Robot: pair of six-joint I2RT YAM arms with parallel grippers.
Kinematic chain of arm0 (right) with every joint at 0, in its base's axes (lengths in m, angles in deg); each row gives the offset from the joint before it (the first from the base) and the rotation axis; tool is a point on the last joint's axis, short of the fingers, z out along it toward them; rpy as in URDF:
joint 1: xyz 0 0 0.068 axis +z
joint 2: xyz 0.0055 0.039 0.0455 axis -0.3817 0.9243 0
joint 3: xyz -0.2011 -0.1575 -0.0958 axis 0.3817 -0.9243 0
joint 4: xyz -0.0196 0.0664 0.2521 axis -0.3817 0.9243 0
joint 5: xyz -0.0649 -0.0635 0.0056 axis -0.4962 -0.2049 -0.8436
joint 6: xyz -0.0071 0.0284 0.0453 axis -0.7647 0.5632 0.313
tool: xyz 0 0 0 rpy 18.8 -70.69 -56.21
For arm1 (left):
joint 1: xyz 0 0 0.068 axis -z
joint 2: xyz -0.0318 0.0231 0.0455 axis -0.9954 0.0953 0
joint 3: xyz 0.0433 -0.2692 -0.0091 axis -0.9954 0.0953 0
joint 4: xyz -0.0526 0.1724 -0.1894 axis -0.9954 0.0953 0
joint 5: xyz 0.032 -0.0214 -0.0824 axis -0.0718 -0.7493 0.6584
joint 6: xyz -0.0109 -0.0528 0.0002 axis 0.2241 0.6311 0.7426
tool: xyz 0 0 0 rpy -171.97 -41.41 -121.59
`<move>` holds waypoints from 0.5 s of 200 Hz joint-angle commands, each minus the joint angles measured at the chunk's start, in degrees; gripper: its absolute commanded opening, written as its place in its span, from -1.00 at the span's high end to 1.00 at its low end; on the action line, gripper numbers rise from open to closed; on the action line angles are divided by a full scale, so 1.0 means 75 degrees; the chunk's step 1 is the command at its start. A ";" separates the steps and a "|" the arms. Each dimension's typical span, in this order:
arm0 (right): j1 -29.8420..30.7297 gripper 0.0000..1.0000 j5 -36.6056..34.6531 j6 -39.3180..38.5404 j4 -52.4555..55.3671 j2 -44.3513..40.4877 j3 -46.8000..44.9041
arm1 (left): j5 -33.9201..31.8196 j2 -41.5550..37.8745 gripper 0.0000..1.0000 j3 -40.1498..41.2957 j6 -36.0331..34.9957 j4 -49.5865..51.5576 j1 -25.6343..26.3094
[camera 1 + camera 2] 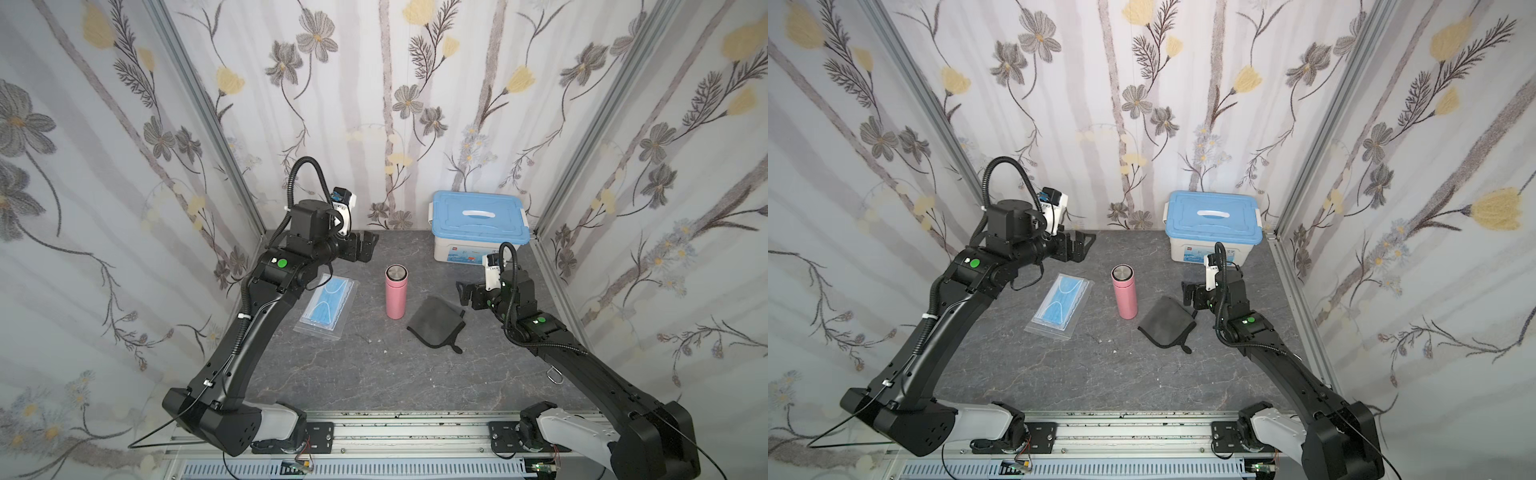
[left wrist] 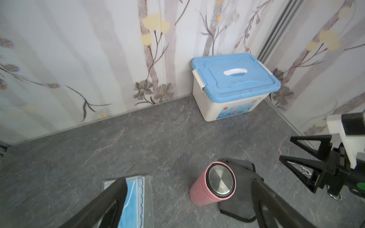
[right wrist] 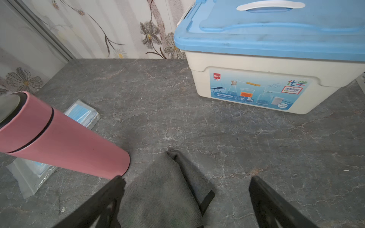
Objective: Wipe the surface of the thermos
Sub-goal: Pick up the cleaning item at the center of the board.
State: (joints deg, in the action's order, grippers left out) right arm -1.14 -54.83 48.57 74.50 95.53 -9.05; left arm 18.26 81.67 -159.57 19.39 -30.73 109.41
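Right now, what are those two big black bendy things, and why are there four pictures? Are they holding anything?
They are two robot arms, each ending in a claw. Two pictures look down from above, side by side, showing almost the same scene. The other two come from small cameras on each arm's wrist, looking past the claw. On the grey table stand a pink thermos with a silver cap and, in the far corner, a white box with a blue lid. A dark grey cloth lies beside the thermos, and a clear bag of blue face masks lies on its other side. The left claw and the right claw are both open and hold nothing. The right one hangs over the cloth.
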 commanded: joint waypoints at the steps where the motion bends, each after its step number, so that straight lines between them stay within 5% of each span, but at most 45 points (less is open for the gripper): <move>1: 0.0302 -1.00 -0.0377 0.0291 0.0141 0.0510 0.0313 | -0.0151 0.0424 -1.00 -0.0508 -0.0652 0.1172 0.0328; 62: 0.0830 -0.99 -0.0322 0.0595 0.0049 0.1622 0.0591 | -0.0665 0.1372 -1.00 -0.0999 -0.1607 0.1944 0.1324; 100: 0.1108 -0.81 -0.0277 0.0650 0.0172 0.2226 0.0967 | -0.0798 0.1749 -0.99 -0.0985 -0.1863 0.1945 0.1556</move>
State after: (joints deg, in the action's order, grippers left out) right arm 6.36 -56.25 52.11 76.05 110.24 -3.52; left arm 13.89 93.50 -166.65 8.11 -17.12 120.58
